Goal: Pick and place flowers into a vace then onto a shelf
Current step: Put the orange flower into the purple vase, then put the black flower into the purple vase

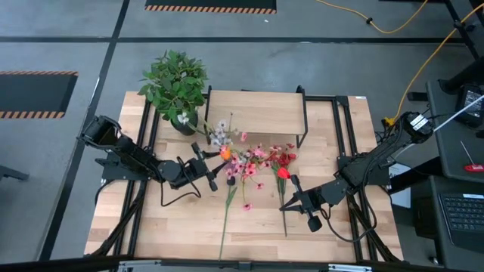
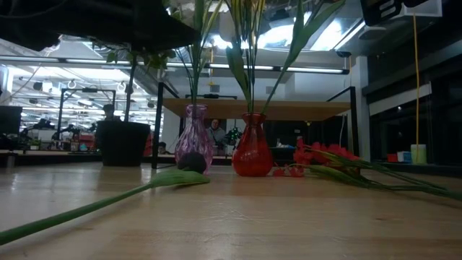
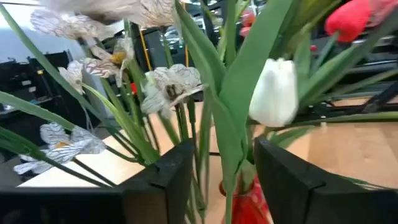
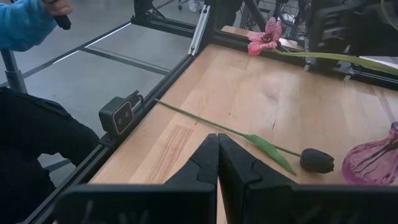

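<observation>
The room is a large workshop with a grey floor (image 1: 302, 64) marked by dark lines and orange-and-black hazard strips (image 1: 210, 8); a yellow cable (image 1: 423, 57) snakes across it. Level across the desk, bright ceiling lights and far workbenches show behind the vases, with a person in the distance (too small to tell more). From the right wrist, a blue sleeve (image 4: 22, 25) shows at the corner above the floor.

The desk (image 1: 174, 223) is pale wood planks in a black metal frame, with a small camera block (image 4: 118, 115) fixed to its edge rail. The shelf (image 1: 257, 112) stands at the far side on thin black legs, and a leafy potted plant (image 1: 175, 83) sits beside its left end.

In front of the shelf stand a purple vase (image 2: 193, 141) and a red vase (image 2: 253, 148), both with green stems rising from them. The flowers (image 1: 253, 162) are partly in these vases, with more lying loose on the wood: one long stem with a dark bloom (image 4: 317, 160) lies beside the purple vase, and red blooms (image 2: 325, 155) lie to the red vase's side.

The left pincer (image 3: 224, 180) is among the stems above the purple vase, fingers apart, a stem standing between them. The right pincer (image 4: 217, 165) hangs over bare wood nearer the front, fingers pressed together and holding nothing.
</observation>
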`<state>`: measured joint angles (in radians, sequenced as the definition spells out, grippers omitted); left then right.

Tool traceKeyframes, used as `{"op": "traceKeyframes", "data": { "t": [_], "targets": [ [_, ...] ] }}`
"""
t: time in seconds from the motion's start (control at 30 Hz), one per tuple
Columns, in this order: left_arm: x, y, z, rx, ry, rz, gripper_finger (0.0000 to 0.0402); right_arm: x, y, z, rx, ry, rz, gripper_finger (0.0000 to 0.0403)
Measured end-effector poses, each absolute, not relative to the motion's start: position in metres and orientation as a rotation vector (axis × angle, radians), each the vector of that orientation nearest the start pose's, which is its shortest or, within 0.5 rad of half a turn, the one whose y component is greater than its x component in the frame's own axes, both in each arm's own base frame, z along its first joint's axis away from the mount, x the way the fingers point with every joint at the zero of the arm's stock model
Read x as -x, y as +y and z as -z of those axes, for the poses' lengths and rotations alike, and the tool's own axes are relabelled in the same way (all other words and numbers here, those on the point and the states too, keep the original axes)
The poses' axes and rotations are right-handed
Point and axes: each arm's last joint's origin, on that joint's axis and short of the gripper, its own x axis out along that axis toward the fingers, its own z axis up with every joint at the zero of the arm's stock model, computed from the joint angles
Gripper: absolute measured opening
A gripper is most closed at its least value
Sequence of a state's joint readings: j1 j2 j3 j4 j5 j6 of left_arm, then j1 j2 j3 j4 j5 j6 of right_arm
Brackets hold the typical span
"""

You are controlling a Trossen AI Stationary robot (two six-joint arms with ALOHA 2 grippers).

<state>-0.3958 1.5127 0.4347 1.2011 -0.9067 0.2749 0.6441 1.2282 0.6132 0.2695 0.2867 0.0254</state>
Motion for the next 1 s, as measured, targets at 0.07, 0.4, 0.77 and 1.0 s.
{"op": "traceKeyframes", "data": {
  "t": [0.07,0.4,0.77,1.0],
  "targets": [
    [-0.246,-0.082,-0.190,-0.193,-0.030,-0.505,0.0175,-0.210,0.147,-0.227,0.131,0.315,-0.350,0.0006],
    [-0.236,-0.102,-0.190,-0.182,-0.023,-0.510,0.0181,-0.210,0.147,-0.227,0.135,0.315,-0.350,0.0007],
    [-0.223,-0.129,-0.190,-0.085,-0.049,-0.390,0.0107,-0.210,0.147,-0.227,0.100,0.321,-0.345,0.0007],
    [-0.214,-0.144,-0.181,-0.023,-0.004,-0.314,0.0009,-0.210,0.147,-0.228,0.028,0.325,-0.334,0.0007]
  ]
}}
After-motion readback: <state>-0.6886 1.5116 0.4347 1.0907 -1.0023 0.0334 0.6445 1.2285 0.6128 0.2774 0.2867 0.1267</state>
